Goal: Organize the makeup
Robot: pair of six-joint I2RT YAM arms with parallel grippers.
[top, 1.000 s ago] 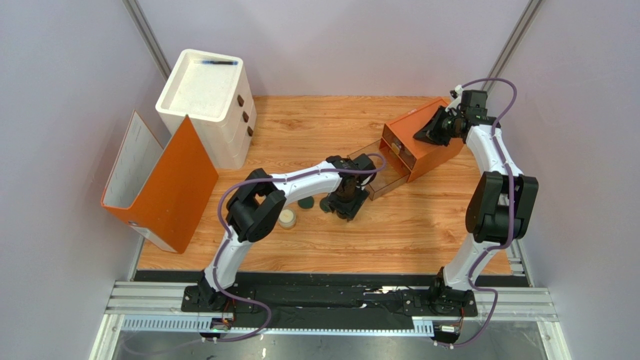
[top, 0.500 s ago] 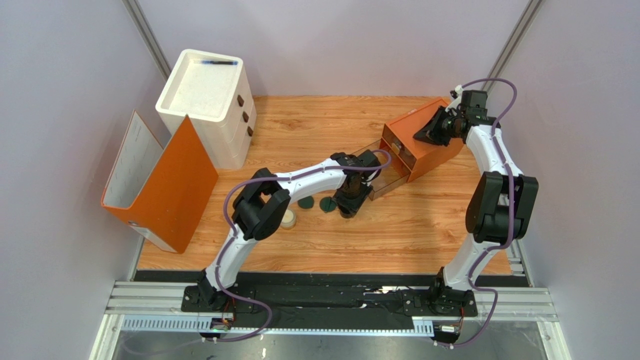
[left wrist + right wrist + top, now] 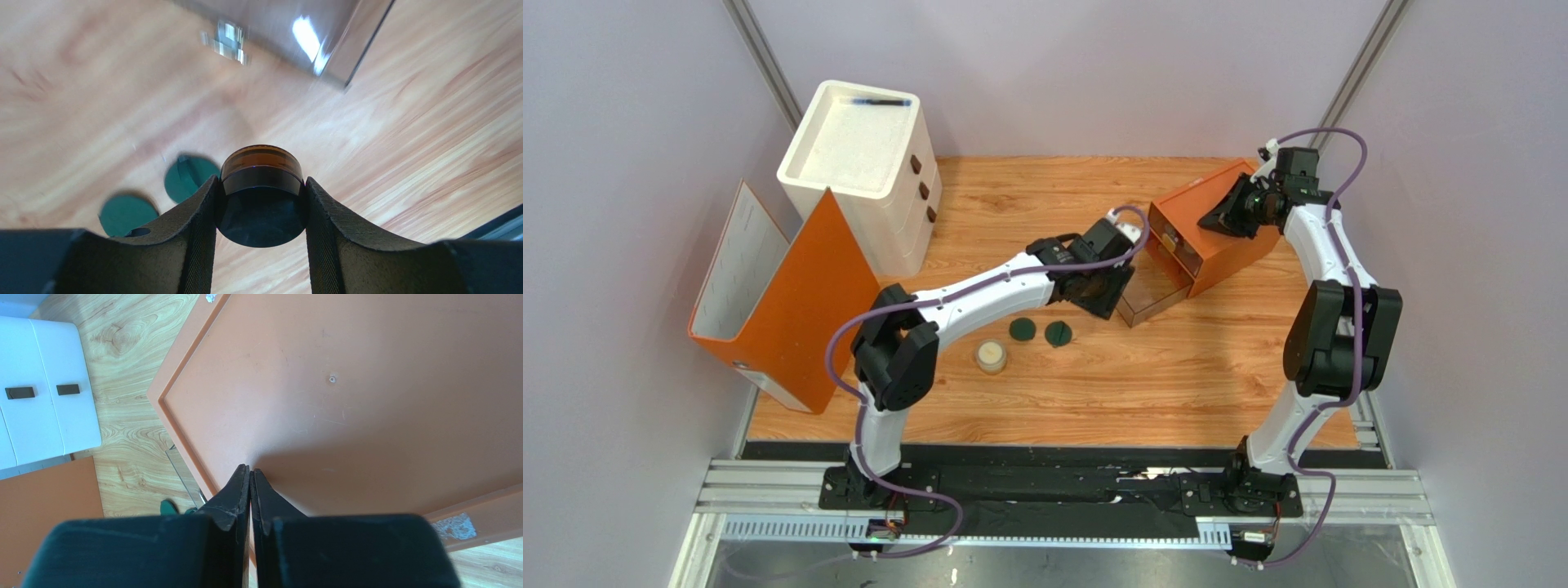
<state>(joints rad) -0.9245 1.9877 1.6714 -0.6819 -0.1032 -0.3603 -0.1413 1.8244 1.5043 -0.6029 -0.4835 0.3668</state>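
Left gripper (image 3: 1093, 279) swung from table (image 3: 1210, 380) toward the open drawer (image 3: 1149, 298), fingers (image 3: 199, 226) clamping the black round jar (image 3: 262, 211). Right gripper (image 3: 250, 474) pinched shut atop orange box (image 3: 1210, 227). Jar could clip drawer rim and drop.

Four small cosmetics are in view: two flat dark-green discs (image 3: 1022, 330) (image 3: 1058, 332), one cream round jar (image 3: 990, 357) and one black round jar (image 3: 261, 205). Also present are one small orange drawer box (image 3: 1216, 233) with one clear drawer (image 3: 1149, 297) pulled out, one white drawer unit (image 3: 854, 147) showing three dark handles (image 3: 919, 190), one dark pen (image 3: 873, 103) on that unit's top, and one orange-and-white file holder (image 3: 799, 306). There are two white-and-black robot arms (image 3: 995, 288) (image 3: 1326, 251) and one wooden table (image 3: 1210, 380).
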